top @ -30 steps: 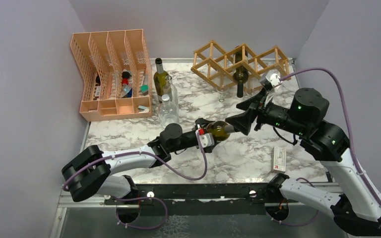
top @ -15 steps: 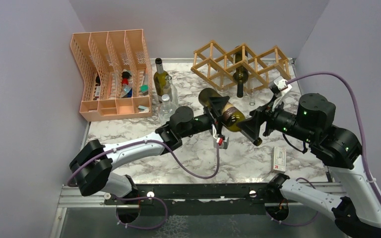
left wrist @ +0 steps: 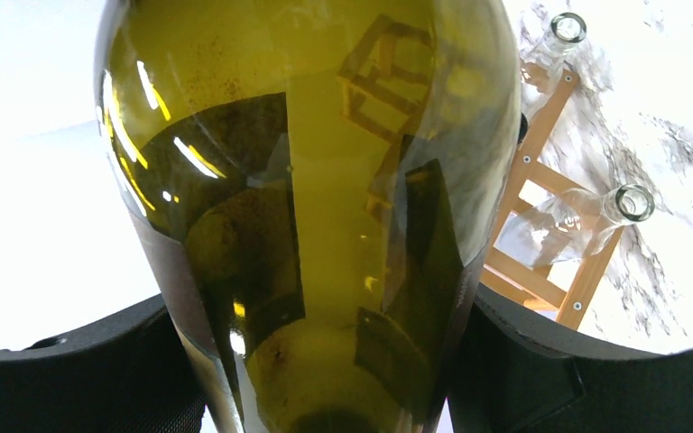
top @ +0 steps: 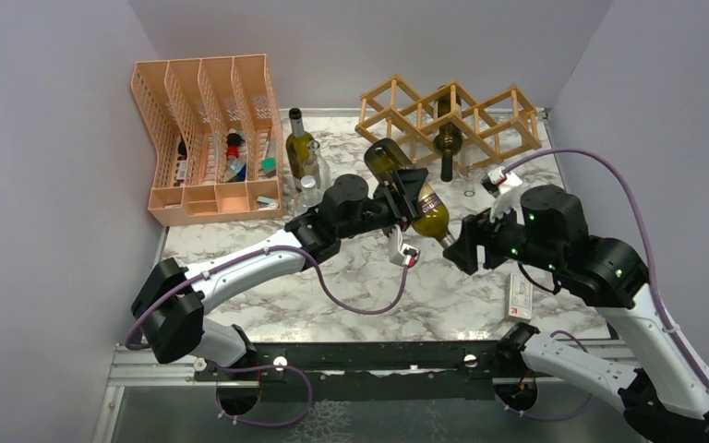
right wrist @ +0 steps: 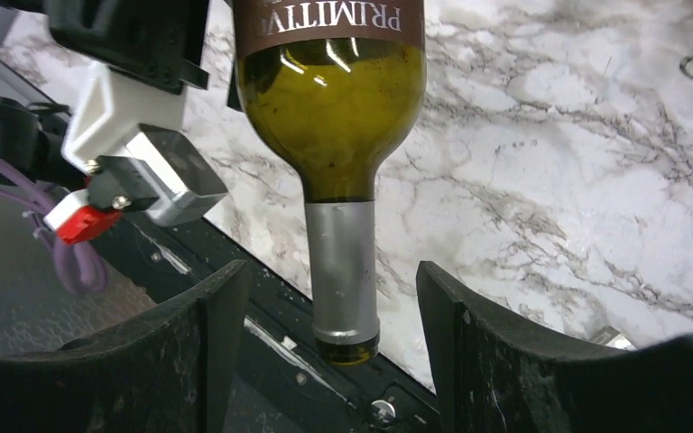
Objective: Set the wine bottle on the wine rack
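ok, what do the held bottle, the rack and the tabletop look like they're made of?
wine bottle: olive-green glass, glossy, see-through with highlights; silvery foil neck.
wine rack: pale, bare-looking wood slats.
table: white-grey veined marble look, possibly laminate.

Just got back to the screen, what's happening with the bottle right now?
The left tool is clamped on the body of the green wine bottle, holding it tilted above the marble table, base toward the wooden wine rack. The right tool is open, fingers either side of the neck without touching. The bottle is not yet in the rack, which already holds one dark bottle.
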`<move>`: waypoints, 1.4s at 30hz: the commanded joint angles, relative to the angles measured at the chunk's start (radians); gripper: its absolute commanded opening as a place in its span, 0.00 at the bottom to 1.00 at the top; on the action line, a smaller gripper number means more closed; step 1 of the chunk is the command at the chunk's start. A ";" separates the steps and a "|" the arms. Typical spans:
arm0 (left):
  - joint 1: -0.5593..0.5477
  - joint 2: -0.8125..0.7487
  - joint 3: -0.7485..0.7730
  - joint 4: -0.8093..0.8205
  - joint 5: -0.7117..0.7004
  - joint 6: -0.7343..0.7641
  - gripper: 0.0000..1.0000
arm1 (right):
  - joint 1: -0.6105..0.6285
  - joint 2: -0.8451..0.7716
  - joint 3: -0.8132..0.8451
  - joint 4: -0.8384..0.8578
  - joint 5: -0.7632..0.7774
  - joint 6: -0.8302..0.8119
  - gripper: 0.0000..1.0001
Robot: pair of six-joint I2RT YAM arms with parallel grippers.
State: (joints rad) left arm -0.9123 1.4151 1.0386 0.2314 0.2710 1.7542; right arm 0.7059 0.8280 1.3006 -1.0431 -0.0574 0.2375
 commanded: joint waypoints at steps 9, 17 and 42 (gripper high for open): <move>-0.004 -0.024 0.075 -0.004 0.025 0.098 0.00 | 0.004 0.074 -0.143 0.147 -0.073 0.019 0.67; -0.003 -0.037 0.067 -0.006 0.037 0.080 0.00 | 0.004 0.122 -0.222 0.248 -0.072 0.032 0.61; -0.004 -0.087 -0.041 0.094 0.036 -0.015 0.99 | 0.004 0.039 -0.169 0.332 0.253 0.107 0.01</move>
State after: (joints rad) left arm -0.9119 1.3865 1.0176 0.2359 0.2775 1.7699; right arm 0.7181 0.9157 1.0489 -0.8085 -0.0093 0.2985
